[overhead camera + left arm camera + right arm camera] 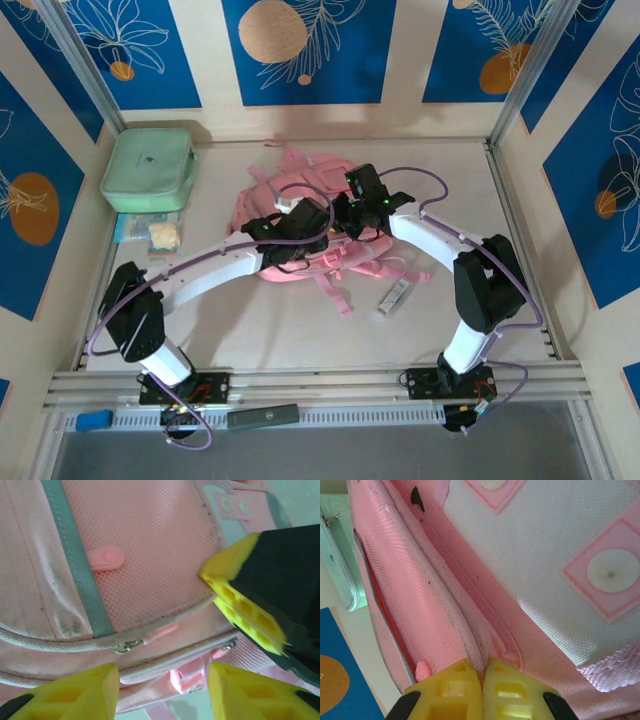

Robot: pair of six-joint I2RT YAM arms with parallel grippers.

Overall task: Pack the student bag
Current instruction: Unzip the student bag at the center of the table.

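**Position:** the student bag (255, 205) lies at table centre with both arms reaching over it.

**Right gripper** (483, 666): fingers pressed together, pinching the edge of the bag's opening.

**Left gripper** (162, 674): spread and empty, hovering just above the zip line, which runs crosswise to it. 2 metal zip pulls sit just ahead, one slightly left and one to the right in the wrist view.

**Judgement:** the left arm is better placed for those pulls.

**Markings:** no legible brand or writing on the bag.
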